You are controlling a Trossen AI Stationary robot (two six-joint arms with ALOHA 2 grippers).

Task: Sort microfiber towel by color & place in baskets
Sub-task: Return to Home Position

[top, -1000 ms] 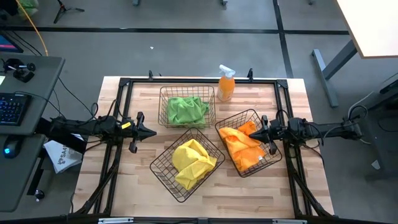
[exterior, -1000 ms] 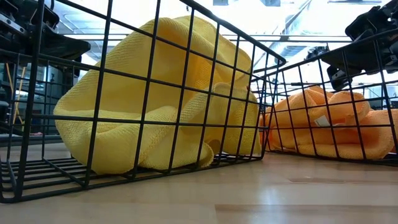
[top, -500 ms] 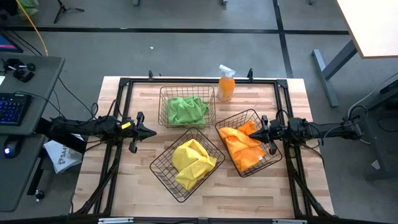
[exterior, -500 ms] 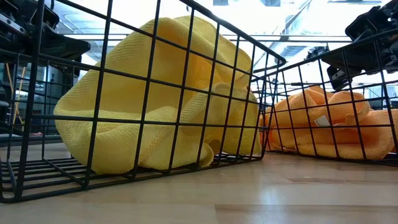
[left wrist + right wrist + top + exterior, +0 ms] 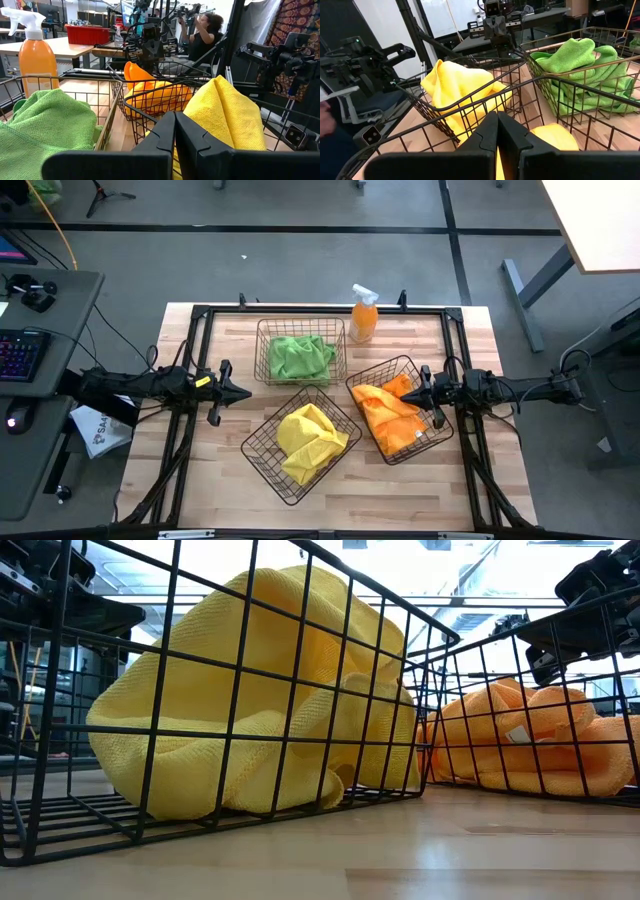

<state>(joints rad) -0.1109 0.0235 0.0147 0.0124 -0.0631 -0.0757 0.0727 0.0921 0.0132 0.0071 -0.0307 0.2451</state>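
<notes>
Green towel (image 5: 300,356), yellow towel (image 5: 308,442) and orange towel (image 5: 388,410) lay crumpled in separate dark wire baskets (image 5: 300,321); left claw (image 5: 246,392) and right claw (image 5: 412,394) were pinched closed.

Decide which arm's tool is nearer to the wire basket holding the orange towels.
Right. The right tool hovers over the orange-towel basket at its right edge. The left tool sits far off on the opposite side, beyond the yellow-towel basket.

Baskets (image 5: 262,452) crowd middle, table (image 5: 400,500) front open
</notes>
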